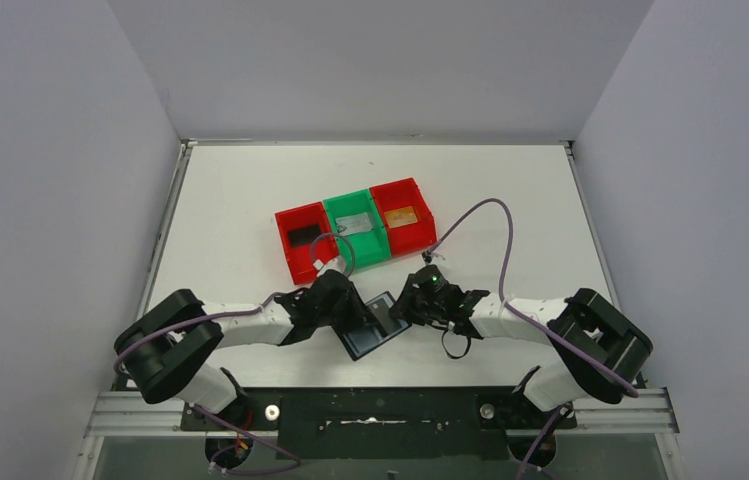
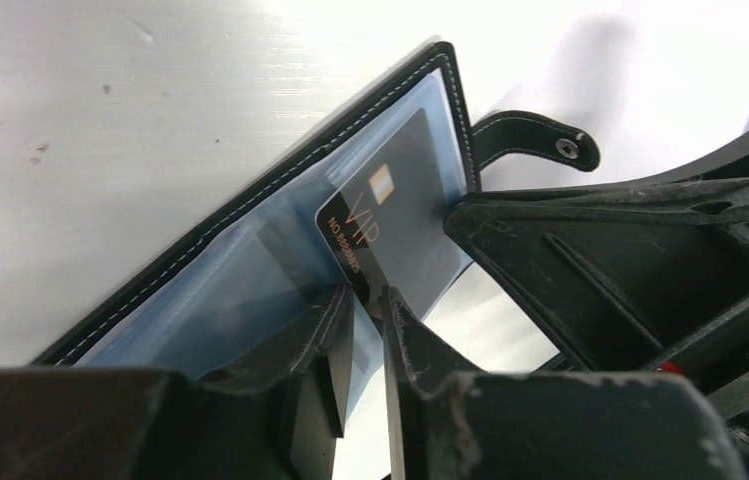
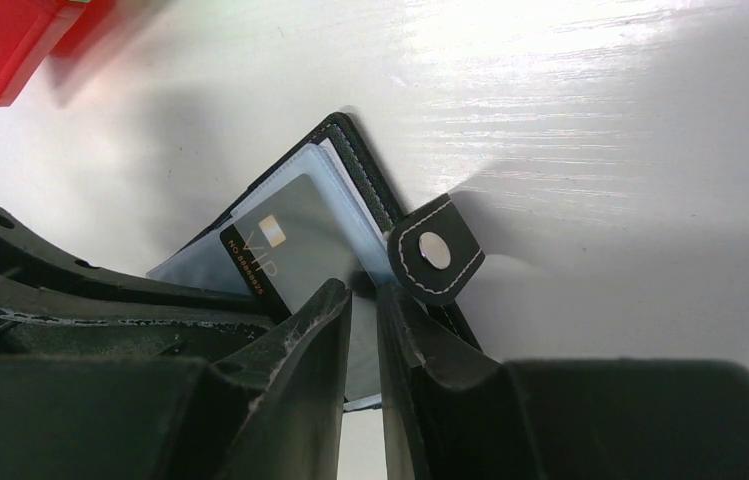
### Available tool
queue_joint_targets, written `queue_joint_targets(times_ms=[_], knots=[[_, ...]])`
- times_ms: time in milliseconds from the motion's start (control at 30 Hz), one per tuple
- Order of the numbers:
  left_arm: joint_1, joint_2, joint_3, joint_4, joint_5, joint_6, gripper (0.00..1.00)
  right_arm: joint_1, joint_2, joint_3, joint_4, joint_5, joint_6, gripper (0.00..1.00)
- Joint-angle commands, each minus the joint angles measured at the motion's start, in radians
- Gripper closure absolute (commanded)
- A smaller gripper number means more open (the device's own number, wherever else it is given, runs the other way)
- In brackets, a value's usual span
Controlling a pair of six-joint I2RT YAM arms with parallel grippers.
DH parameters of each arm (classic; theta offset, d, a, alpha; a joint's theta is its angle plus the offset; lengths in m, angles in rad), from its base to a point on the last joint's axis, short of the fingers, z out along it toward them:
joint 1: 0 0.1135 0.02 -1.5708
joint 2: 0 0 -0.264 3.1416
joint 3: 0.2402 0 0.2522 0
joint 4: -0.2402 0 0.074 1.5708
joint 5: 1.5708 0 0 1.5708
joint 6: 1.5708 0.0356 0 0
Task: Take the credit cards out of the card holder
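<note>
— Left gripper [image 2: 368,300]: black fingers nearly together, with one corner of a dark grey card [image 2: 400,200], lettered VIP in gold, right at the mouth of the slot. Biting or only touching, I cannot tell from here.
— Noted. Right gripper [image 3: 365,297]?
— Resting on the black stitched folding card holder [image 1: 370,335], at the edge beside its snap strap [image 3: 437,252]. A clear sleeve shows between the fingers.
— Where is the holder?
— Near middle of the white table [image 1: 250,190], between the two grippers. It is opened, with the shiny grey-blue pocket face showing. The VIP card sits among the clear sleeves, its lettered corner sticking out toward the left fingers.
— Beyond it?
— Three plastic bins in a touching row, just past the grippers.
— Contents?
— Left red bin [image 1: 286,245] holds a dark flat card [image 1: 302,235]. Middle green bin [image 1: 370,255] holds a pale grey card [image 1: 355,222]. Right red bin [image 1: 425,215] holds an orange-brown card [image 1: 400,215].
</note>
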State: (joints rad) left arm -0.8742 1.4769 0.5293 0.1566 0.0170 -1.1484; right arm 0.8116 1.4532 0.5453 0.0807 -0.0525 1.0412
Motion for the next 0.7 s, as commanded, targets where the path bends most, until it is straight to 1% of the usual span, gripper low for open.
queue_joint_targets(times_ms=[0,67,133,333,400,533,667], knots=[[0.001,0.017,-0.017,0.137,0.044,-0.048,0.81,-0.005,0.05,-0.009,-0.052,0.021,-0.016,0.8],[0.001,0.02,-0.034,0.16,0.035,-0.073,0.77,-0.005,0.052,-0.01,-0.048,0.018,-0.017,0.8],[0.001,0.023,-0.047,0.187,0.029,-0.091,0.74,-0.005,0.052,-0.014,-0.042,0.013,-0.015,0.8],[0.001,0.055,-0.05,0.225,0.018,-0.118,0.74,-0.005,0.055,-0.015,-0.038,0.008,-0.015,0.82],[0.0,0.058,-0.05,0.224,0.015,-0.121,0.77,-0.005,0.057,-0.015,-0.038,0.007,-0.016,0.82],[0.001,0.037,-0.065,0.21,-0.001,-0.136,0.91,-0.006,0.056,-0.016,-0.04,0.008,-0.016,0.82],[0.003,0.011,-0.07,0.182,-0.017,-0.134,1.0,-0.008,0.052,-0.018,-0.044,0.014,-0.011,0.82]])
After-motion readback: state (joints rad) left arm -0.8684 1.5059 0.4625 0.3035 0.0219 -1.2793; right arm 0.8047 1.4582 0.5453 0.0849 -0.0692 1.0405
